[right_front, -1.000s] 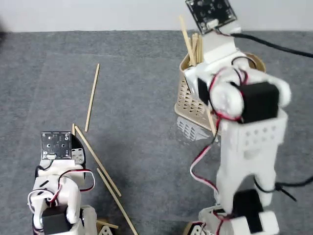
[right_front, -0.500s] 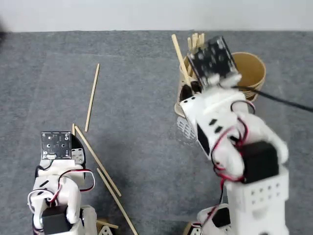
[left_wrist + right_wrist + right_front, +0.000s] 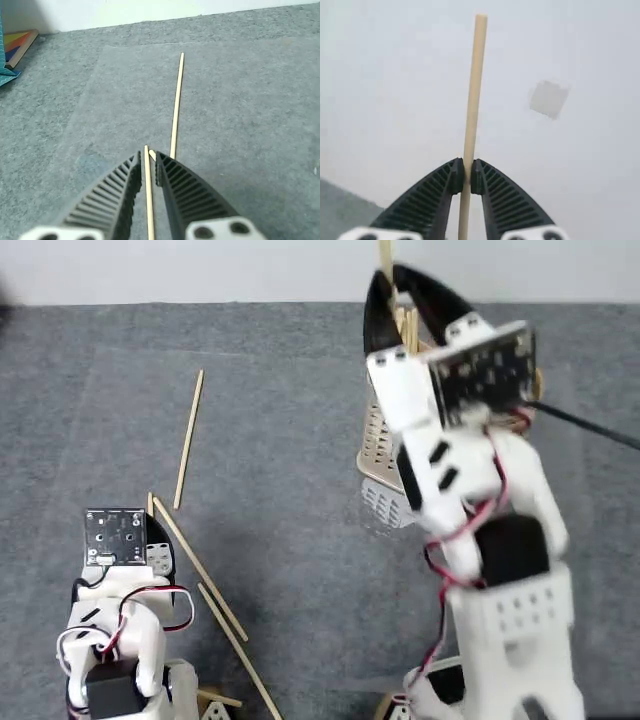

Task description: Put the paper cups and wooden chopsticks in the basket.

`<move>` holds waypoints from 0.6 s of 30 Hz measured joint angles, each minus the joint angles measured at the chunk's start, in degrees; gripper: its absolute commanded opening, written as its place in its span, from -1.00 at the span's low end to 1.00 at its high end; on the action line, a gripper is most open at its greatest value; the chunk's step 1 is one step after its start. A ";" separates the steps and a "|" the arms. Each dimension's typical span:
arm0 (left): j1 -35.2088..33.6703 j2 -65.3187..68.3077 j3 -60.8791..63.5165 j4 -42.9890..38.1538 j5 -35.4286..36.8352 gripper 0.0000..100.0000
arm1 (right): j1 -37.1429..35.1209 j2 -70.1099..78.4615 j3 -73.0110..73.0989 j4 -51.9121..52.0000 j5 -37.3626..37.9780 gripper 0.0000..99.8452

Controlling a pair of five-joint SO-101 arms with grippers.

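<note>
The right hand [image 3: 466, 167] is closed tight on a chopstick [image 3: 476, 75]. It pinches the chopstick partway along, so part of the length stands up past the jaws. By the high view it hangs above the basket [image 3: 378, 455], where several sticks stand.

The left hand [image 3: 148, 157] sits low over the counter [image 3: 290, 410], jaws a slit apart. A second stick [image 3: 148, 200] lies in the gap, seemingly untouched on either side. A third stick [image 3: 176, 100] lies just ahead, and two more sticks [image 3: 200, 570] angle off beside that arm.

These are likely light, stiff, thin and smooth. Pinched near one end, a stick will probably swing, so a grip nearer the middle should be steadier. Lying flat, each one needs the jaws to straddle it crosswise.
</note>
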 measured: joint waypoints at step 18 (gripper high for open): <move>0.00 0.00 0.00 0.00 -0.09 -0.90 | 7.38 20.84 7.65 -8.26 0.00 -0.49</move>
